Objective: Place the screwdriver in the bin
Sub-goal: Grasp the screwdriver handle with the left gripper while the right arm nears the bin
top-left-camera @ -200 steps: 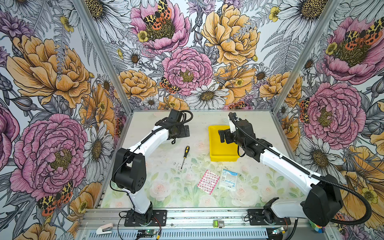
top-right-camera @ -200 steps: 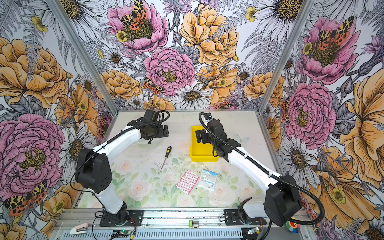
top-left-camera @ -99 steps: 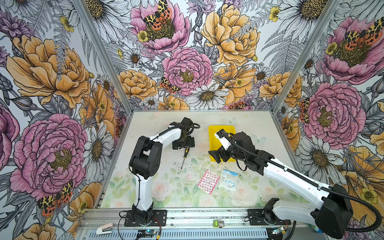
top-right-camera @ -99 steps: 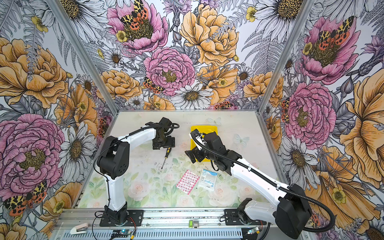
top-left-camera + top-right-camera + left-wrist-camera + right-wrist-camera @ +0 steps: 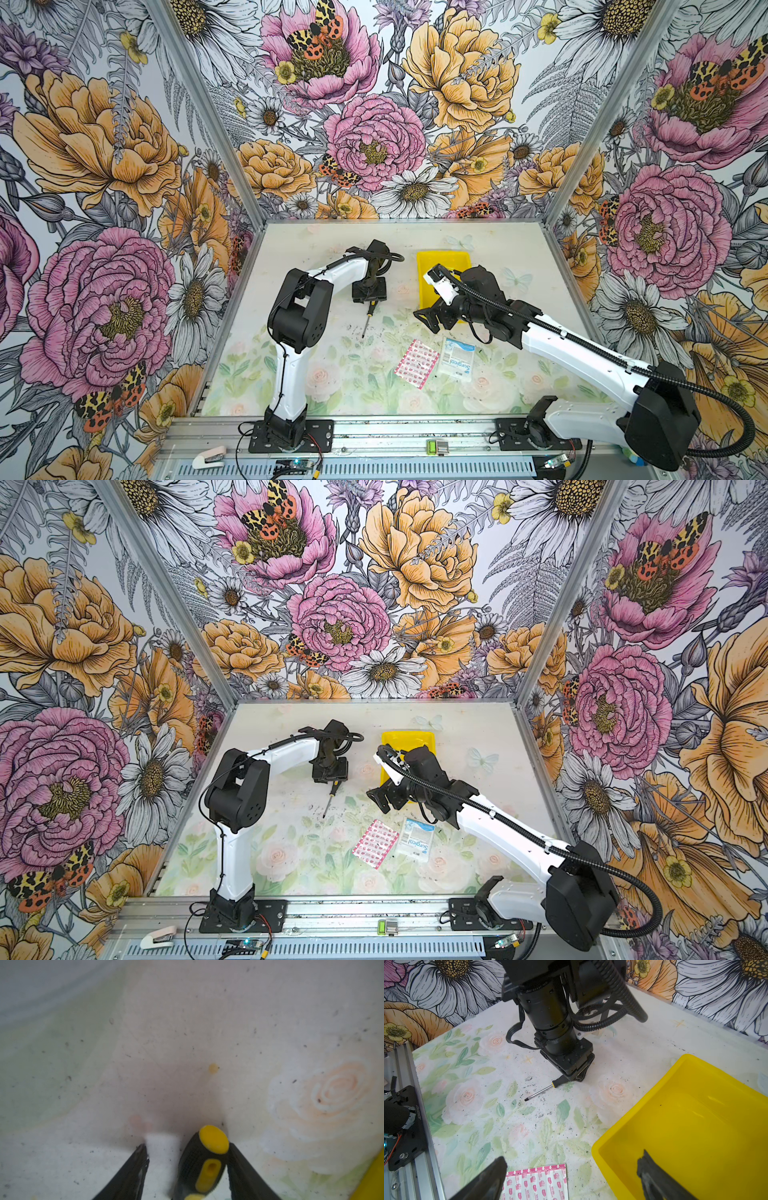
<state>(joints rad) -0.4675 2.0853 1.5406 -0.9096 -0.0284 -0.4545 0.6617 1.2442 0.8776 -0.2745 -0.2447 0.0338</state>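
Observation:
The screwdriver lies on the floral table, its metal shaft pointing toward the front. My left gripper points straight down over the black-and-yellow handle. One finger touches the handle and the other stands a gap away, so it is open. The yellow bin sits to the right, with nothing in the part that shows. My right gripper hovers open over the bin's near left corner, holding nothing.
A pink-and-white plaster sheet and a white packet with blue print lie in front of the bin. Floral walls close in three sides. A small white stapler rests on the front rail.
My left gripper swung from the back of the table down onto the screwdriver's handle, its jaws narrowing. My right gripper moved from above the bin to its near left corner.

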